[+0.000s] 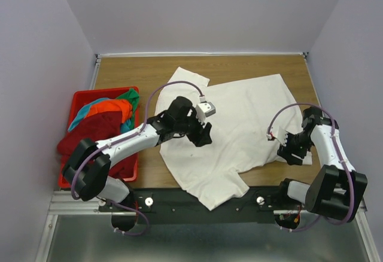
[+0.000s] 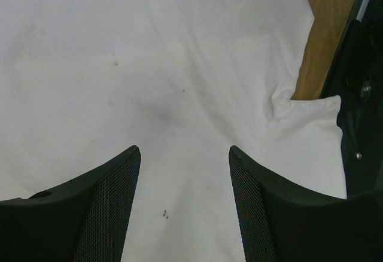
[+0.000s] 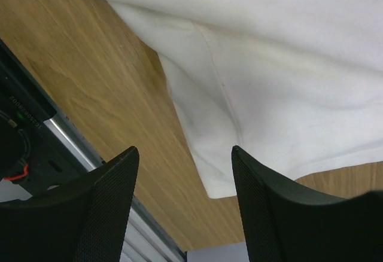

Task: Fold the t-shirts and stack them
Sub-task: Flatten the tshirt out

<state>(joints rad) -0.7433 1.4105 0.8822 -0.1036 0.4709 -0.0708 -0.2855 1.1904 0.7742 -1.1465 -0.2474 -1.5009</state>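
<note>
Table (image 1: 251, 64): wooden top. It carries one spread garment in the middle and a container at 9 o'clock.

White shirt (image 1: 239, 124): lies flat and open across the table centre, mostly smooth. One sleeve points to 11 o'clock and a flap hangs toward the near rail at 6 o'clock. No fold has been made yet.

Basket (image 1: 78, 97): red plastic, at 9 o'clock from the white shirt, partly under the left arm.

Coloured shirts (image 1: 99, 124): a crumpled heap in the basket, with dark red uppermost, orange behind it, and teal and green at the edges. They wait their turn.

Left claw (image 2: 182, 149): fingers apart and holding nothing. It points down over the white shirt's 9 o'clock part, with plain cloth below and between the fingers.

Right claw (image 3: 182, 149): fingers apart and empty. It hangs over the white shirt's 4 o'clock corner, where a stitched edge meets bare wood.

Handling: I judge the cloth light, limp and easy to drag. It will sag and wrinkle if lifted by one point, and a pinch could take only the top layer.

Where to hold: probably the stitched corner under the right claw, and a matching edge or shoulder for the left, so both lift together.
</note>
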